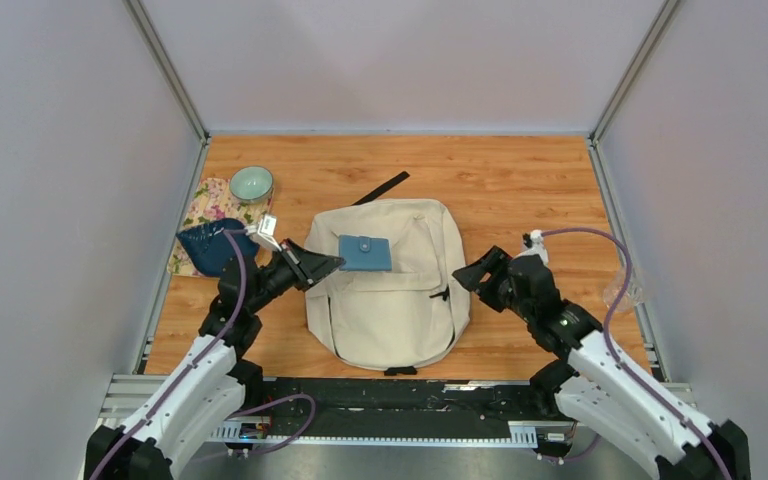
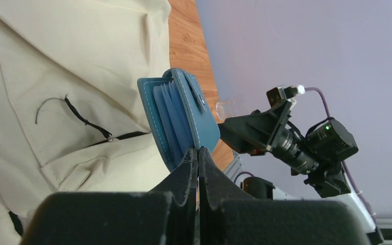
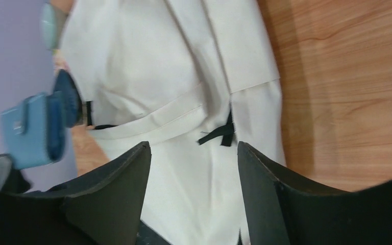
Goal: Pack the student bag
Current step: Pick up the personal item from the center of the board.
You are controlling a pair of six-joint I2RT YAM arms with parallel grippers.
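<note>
The cream student bag (image 1: 390, 290) lies flat in the middle of the wooden table, front pocket up; it also shows in the left wrist view (image 2: 56, 61) and the right wrist view (image 3: 173, 66). My left gripper (image 1: 332, 264) is shut, its tips (image 2: 198, 149) pinching the edge of a small blue wallet (image 1: 365, 253), which it holds just above the bag's upper front. The wallet also shows in both wrist views (image 2: 184, 117) (image 3: 28, 130). My right gripper (image 1: 468, 276) is open and empty at the bag's right side (image 3: 191, 148), near a black zipper pull (image 3: 219, 135).
A green bowl (image 1: 251, 183) and a floral cloth (image 1: 203, 205) sit at the back left, with a dark blue cloth (image 1: 205, 248) in front of them. A black strap (image 1: 380, 187) lies behind the bag. A clear plastic item (image 1: 625, 290) is at the right rail.
</note>
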